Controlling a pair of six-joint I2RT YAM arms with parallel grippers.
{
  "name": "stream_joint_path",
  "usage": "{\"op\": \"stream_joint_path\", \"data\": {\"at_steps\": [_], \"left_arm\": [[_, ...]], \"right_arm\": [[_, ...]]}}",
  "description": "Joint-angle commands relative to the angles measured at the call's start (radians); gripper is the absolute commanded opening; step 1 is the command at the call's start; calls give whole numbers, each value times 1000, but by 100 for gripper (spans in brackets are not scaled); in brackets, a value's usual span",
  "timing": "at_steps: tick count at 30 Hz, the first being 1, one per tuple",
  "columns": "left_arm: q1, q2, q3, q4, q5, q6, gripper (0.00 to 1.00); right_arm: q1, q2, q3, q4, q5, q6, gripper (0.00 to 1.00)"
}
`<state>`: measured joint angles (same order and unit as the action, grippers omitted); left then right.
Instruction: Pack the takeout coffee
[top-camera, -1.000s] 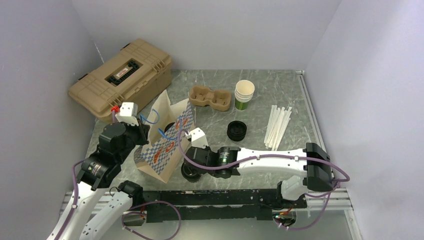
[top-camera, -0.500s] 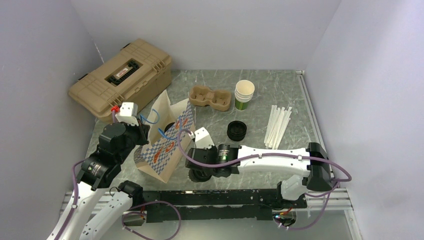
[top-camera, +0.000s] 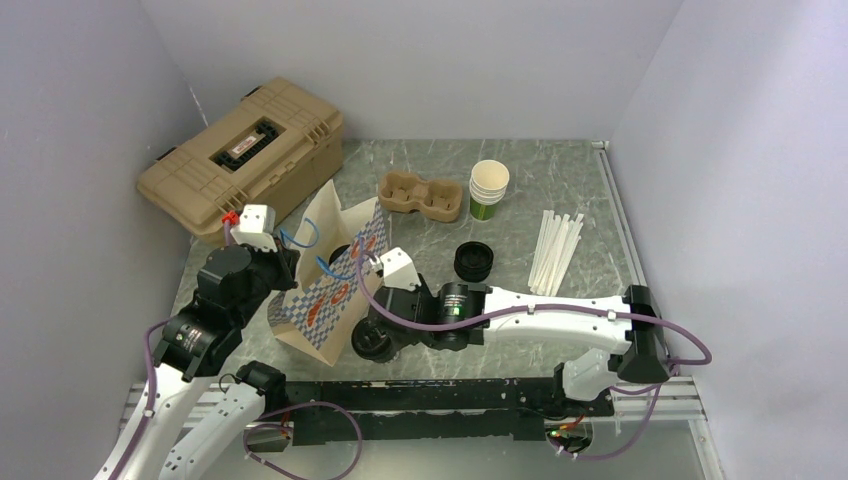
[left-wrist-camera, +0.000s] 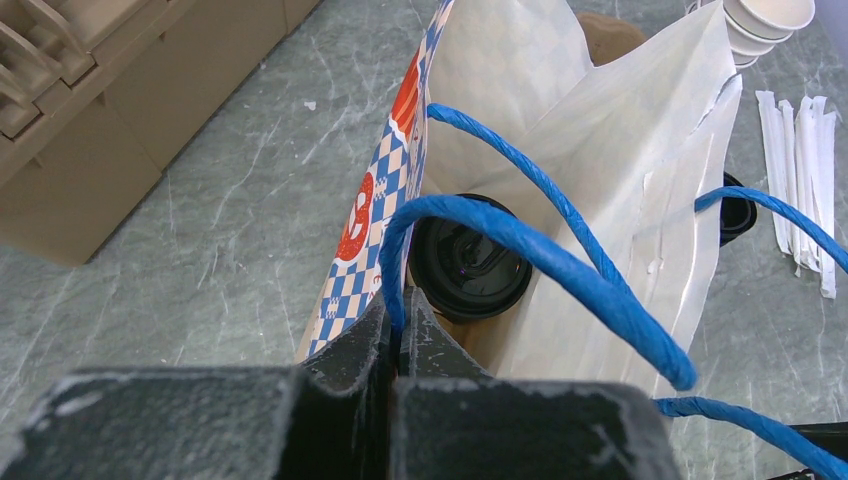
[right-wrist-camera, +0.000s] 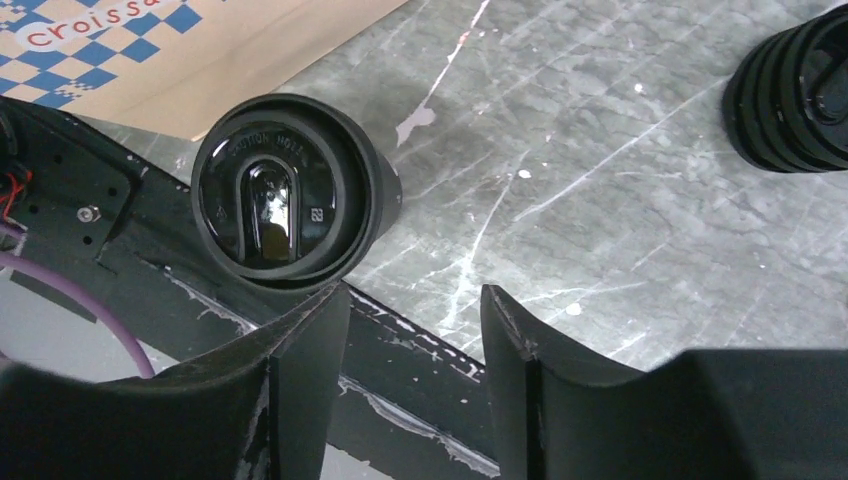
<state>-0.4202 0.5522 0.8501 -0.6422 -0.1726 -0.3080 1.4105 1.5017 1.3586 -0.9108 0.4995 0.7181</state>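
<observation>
Tan toolbox (top-camera: 243, 155), lid closed, upper left of the top view, on the grey-green bench (top-camera: 560, 180). Cardboard cup carrier (top-camera: 421, 196) at upper centre, with the lidless cup stack (top-camera: 488, 190) just beside its right end. Black lid stack (top-camera: 473, 262) below these; wrapped straws (top-camera: 556, 252) to the right.

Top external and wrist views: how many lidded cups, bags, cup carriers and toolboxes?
Black-lidded paper coffee cups: 2
Blue-checkered paper bag: 1
Brown cardboard cup carrier: 1
Tan plastic toolbox: 1
Total: 5
</observation>
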Motion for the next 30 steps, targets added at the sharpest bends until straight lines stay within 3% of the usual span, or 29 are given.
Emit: {"op": "stream_joint_path", "data": {"at_steps": [1,9,17,30], "left_arm": [[1,-10,7,16,19,10,0],[1,-14,7,15,13,10,0],[0,-13,7,15,17,10,0],[1,-13,9,16,19,12,0]], "right_arm": [[-1,12,14,76,-51,-31,58],[-1,49,18,152,-133,-97,82],[-7,105,15,148,-87,-92,95],[-21,184,52,185,-135,-119,97]]}}
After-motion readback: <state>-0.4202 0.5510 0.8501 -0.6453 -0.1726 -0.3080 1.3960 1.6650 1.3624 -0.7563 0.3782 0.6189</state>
